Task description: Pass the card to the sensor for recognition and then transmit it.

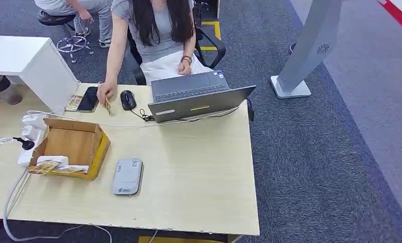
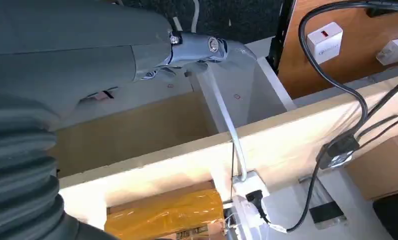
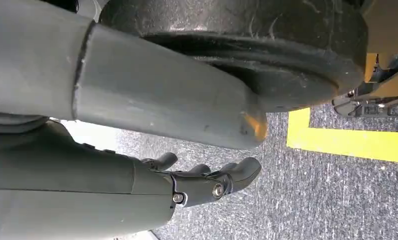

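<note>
Head view: a pale wooden desk point(image 1: 198, 167) stands on grey carpet point(image 1: 315, 167). Near its left side sits an open cardboard box point(image 1: 72, 147) with cards point(image 1: 44, 167) lying at its near rim. Just beside the box, toward the desk's middle, lies the grey card sensor point(image 1: 127, 176), flat on the desktop. At the far edge an open laptop point(image 1: 198, 98) faces a seated person point(image 1: 158, 30), whose hand point(image 1: 105, 93) rests on the desk holding a small card point(image 1: 108, 106) upright, between a dark phone point(image 1: 88, 98) and a black mouse point(image 1: 128, 99). A white power strip point(image 1: 32, 126) with cables lies at the desk's left edge. A grey floor stand point(image 1: 305, 50) rises from the carpet to the right of the desk.

Left wrist view: the left hand point(image 2: 196, 52) hangs off the desk, near its edge, fingers extended and holding nothing. A white cable point(image 2: 232, 130) runs to a power strip point(image 2: 249, 197); yellow-taped cardboard point(image 2: 166, 215) shows close by.

Right wrist view: the right hand point(image 3: 207, 182) hangs over the carpet, its fingers loosely spread and empty. A yellow floor marking point(image 3: 347, 142) crosses the carpet beyond it.
</note>
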Controlling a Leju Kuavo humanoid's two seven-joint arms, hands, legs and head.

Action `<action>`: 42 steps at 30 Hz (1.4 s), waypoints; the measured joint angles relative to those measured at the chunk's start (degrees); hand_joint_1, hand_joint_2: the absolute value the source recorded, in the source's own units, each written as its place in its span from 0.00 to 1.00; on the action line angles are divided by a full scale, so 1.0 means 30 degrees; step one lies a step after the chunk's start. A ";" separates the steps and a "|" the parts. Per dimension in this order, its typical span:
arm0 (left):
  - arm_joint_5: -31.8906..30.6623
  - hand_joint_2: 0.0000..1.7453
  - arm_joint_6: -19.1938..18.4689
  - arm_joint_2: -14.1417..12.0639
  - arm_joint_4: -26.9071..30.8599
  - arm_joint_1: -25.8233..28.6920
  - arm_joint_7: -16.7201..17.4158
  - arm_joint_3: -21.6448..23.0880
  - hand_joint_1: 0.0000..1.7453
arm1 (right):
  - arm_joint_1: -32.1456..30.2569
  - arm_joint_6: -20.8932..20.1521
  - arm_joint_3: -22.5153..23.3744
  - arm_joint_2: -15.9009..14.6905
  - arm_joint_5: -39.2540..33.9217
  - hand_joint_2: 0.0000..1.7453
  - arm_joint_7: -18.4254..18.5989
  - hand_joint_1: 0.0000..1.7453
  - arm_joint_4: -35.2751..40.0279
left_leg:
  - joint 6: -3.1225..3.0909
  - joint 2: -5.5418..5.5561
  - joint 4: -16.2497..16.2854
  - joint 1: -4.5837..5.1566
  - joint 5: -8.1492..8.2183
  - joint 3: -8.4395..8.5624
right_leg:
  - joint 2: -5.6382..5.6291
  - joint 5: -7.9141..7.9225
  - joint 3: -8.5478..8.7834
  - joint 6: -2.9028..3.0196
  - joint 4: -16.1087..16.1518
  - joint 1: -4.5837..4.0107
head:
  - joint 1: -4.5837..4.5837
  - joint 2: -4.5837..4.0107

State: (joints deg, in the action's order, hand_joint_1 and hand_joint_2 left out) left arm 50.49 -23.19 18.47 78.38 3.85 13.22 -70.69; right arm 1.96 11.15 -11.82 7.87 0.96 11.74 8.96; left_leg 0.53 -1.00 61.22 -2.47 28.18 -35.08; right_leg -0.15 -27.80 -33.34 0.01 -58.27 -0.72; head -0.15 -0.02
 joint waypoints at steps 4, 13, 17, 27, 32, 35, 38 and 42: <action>0.0000 1.00 0.0000 0.0000 -0.0007 0.0000 0.0000 -0.0007 0.00 | 0.0000 0.0000 -0.0001 -0.0007 0.0007 0.00 0.0000 0.00 0.0000 | 0.0000 0.0000 0.0000 0.0001 0.0000 0.0000 | 0.0000 0.0000 0.0000 0.0000 0.0000 0.0001 | 0.0000 0.0000; 0.0000 1.00 0.0000 0.0000 -0.0007 -0.0002 0.0000 -0.0007 0.00 | 0.0000 0.0000 0.0000 -0.0007 0.0000 0.00 0.0000 0.00 0.0000 | 0.0000 0.0000 -0.0001 0.0001 0.0000 0.0001 | 0.0000 0.0000 0.0000 0.0000 0.0000 0.0001 | 0.0000 0.0000; 0.0000 1.00 0.0000 0.0000 -0.0007 -0.0002 0.0000 -0.0007 0.00 | 0.0000 0.0000 -0.0007 -0.0007 0.0000 0.00 0.0000 0.00 0.0000 | 0.0000 0.0000 -0.0001 0.0001 0.0000 0.0002 | 0.0000 0.0000 0.0000 0.0000 0.0000 0.0001 | 0.0000 0.0000; 0.0000 1.00 0.0000 0.0000 -0.0007 -0.0002 0.0000 -0.0007 0.00 | 0.0000 0.0000 0.0000 0.0000 0.0000 0.00 0.0000 0.00 0.0000 | 0.0000 0.0000 -0.0001 0.0001 0.0000 0.0002 | 0.0000 0.0000 0.0000 0.0000 0.0000 0.0001 | 0.0000 0.0000; 0.0000 1.00 0.0000 0.0000 -0.0007 -0.0003 0.0000 -0.0015 0.00 | 0.0000 0.0000 -0.0007 -0.0007 0.0007 0.00 0.0000 0.00 0.0000 | 0.0000 0.0000 -0.0002 0.0002 0.0000 0.0002 | 0.0000 0.0000 0.0000 0.0000 0.0000 0.0001 | 0.0000 0.0000; 0.0000 1.00 -0.0007 0.0000 -0.0007 -0.0004 0.0000 -0.0015 0.00 | 0.0000 -0.0007 -0.0007 -0.0007 0.0000 0.00 0.0000 0.00 0.0000 | 0.0000 0.0000 -0.0002 0.0002 0.0000 0.0002 | 0.0000 0.0000 0.0000 0.0000 0.0000 0.0001 | 0.0000 0.0000; 0.0000 1.00 -0.0007 0.0000 -0.0015 -0.0004 0.0000 -0.0015 0.00 | 0.0000 0.0000 -0.0007 -0.0007 0.0000 0.00 0.0000 0.00 0.0000 | 0.0000 0.0000 -0.0001 0.0002 0.0000 0.0003 | 0.0000 0.0000 0.0000 0.0000 0.0000 0.0002 | 0.0000 0.0000; 0.0000 1.00 0.0000 0.0000 -0.0015 -0.0004 0.0000 -0.0015 0.00 | 0.0000 0.0000 -0.0007 -0.0007 0.0000 0.00 0.0000 0.00 0.0000 | 0.0000 0.0000 -0.0001 0.0002 0.0000 0.0003 | 0.0000 0.0000 0.0000 0.0000 0.0000 0.0002 | 0.0000 0.0000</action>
State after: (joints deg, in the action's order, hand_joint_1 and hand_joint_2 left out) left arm 50.49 -23.19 18.47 78.34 3.84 13.22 -70.73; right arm 1.96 11.15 -11.85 7.85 0.96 11.74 8.96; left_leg 0.53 -1.00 61.22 -2.46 28.18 -35.07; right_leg -0.15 -27.80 -33.34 0.01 -58.27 -0.72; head -0.15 -0.02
